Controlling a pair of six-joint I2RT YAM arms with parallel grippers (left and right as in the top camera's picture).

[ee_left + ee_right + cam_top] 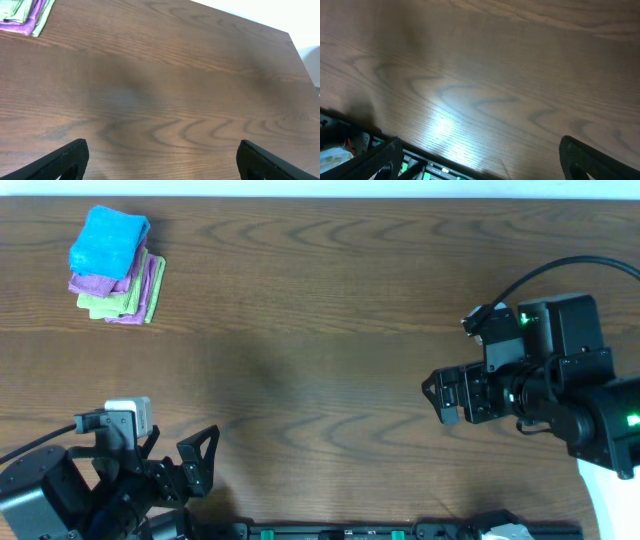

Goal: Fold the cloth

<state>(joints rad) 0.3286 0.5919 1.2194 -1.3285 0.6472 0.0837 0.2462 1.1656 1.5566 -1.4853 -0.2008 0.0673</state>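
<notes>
I see the folded cloths (113, 280) stacked near the upper left corner of the table (320, 310) in the overhead view, with the blue one (108, 240) on top. The left gripper (162, 155) is spread wide and holds nothing. The right gripper (480, 150) seems the same in its dim view. Both are well apart from the stack.

Dark grained wood table (320, 330), slight sheen; soft, nubby stacked cloths (112, 265)
</notes>
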